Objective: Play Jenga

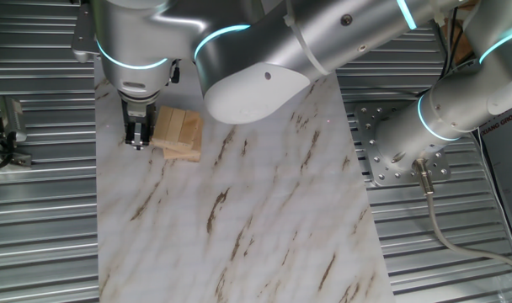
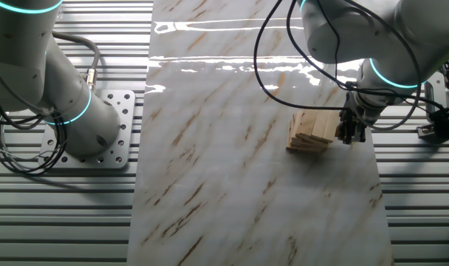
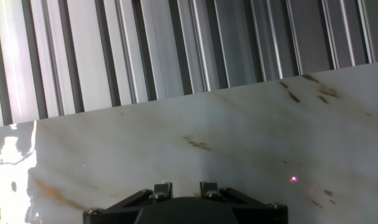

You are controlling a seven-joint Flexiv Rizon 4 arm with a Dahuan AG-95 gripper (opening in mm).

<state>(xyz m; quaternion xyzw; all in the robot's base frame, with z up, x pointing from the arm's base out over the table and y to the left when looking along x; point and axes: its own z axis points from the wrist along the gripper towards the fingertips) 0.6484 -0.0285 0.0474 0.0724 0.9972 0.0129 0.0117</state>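
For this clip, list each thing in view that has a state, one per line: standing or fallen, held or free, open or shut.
Jenga stack: standing upright on the marble board, layers slightly skewed, not held.
Hand: low beside the stack, close against its side; fingers look nearly together, open or shut unclear.
Marble board: lying flat on the ribbed metal table.

Two high fixed views face the marble board (image 1: 239, 210) from opposite ends; the hand view skims its edge closely.

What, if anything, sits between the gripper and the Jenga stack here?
Nothing visible. The gripper hangs right beside the Jenga stack on the marble board, with only a thin gap, if any, between them in both fixed views.
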